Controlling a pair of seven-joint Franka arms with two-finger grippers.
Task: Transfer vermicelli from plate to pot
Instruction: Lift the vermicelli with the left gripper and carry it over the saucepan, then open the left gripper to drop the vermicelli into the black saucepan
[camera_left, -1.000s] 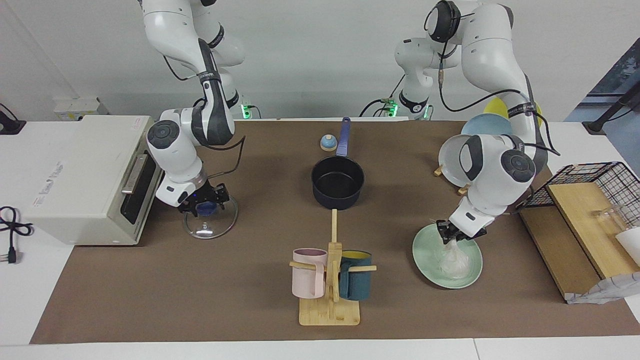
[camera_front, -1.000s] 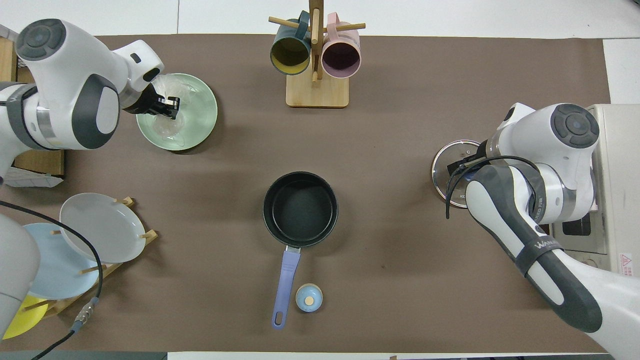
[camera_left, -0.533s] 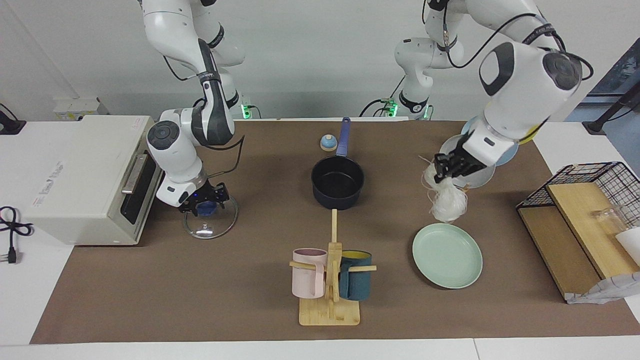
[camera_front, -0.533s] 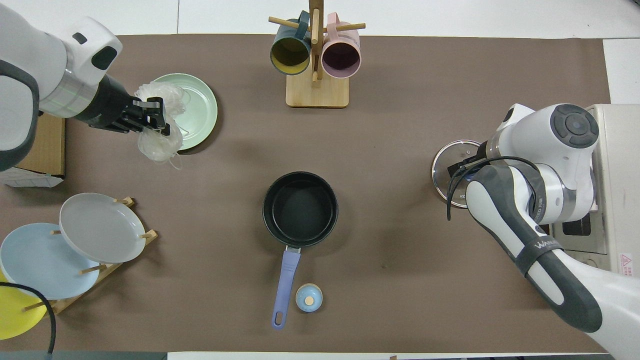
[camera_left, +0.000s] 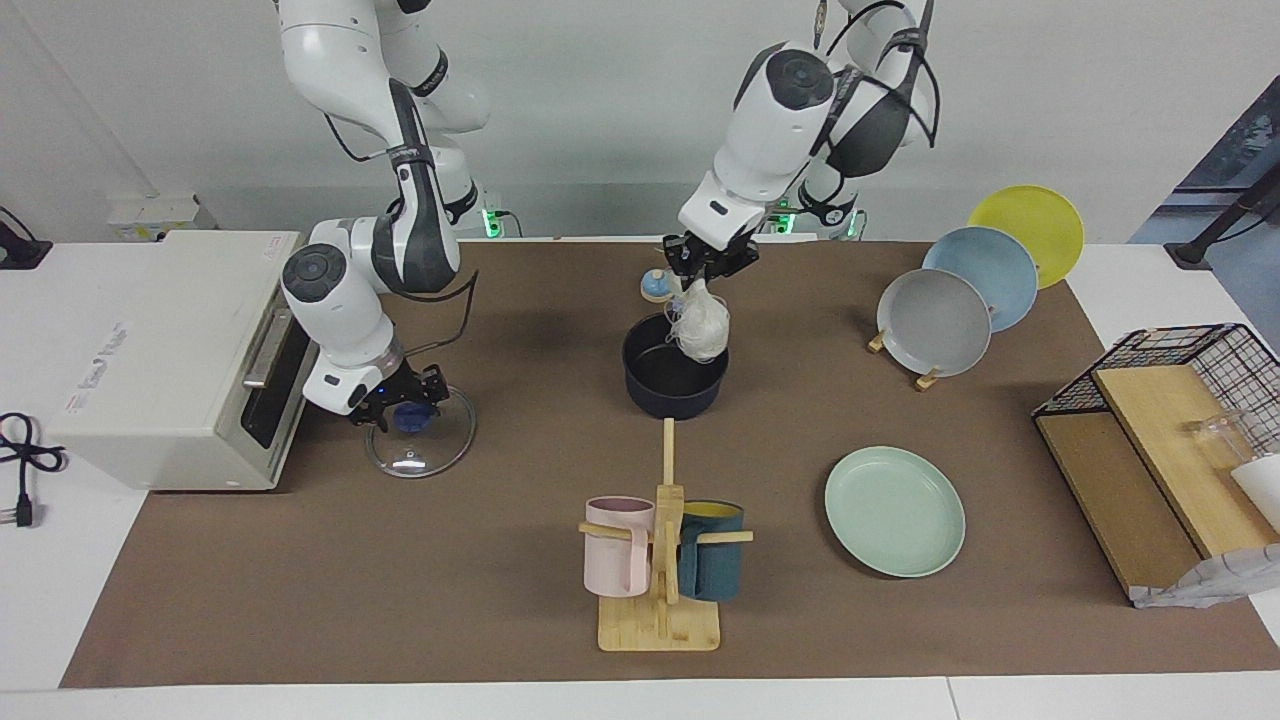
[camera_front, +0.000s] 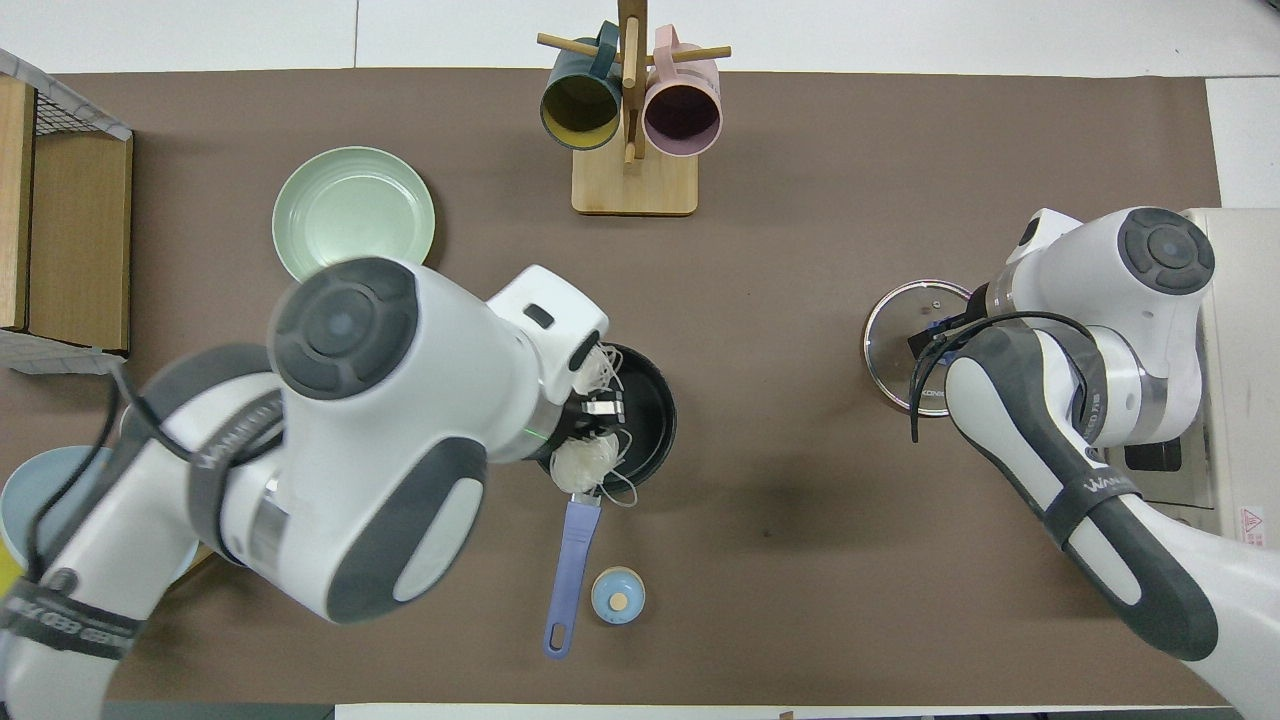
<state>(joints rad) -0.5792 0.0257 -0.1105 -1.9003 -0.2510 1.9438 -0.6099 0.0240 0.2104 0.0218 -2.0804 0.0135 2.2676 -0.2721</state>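
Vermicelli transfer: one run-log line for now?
left gripper: holds vermicelli over pot | right gripper: at glass lid | plate: empty

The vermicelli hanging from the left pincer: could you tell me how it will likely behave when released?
The vermicelli looks floppy, drooping from the left pincer over the pot. It is probably light. Loose strands may snag on the rim or fingers.
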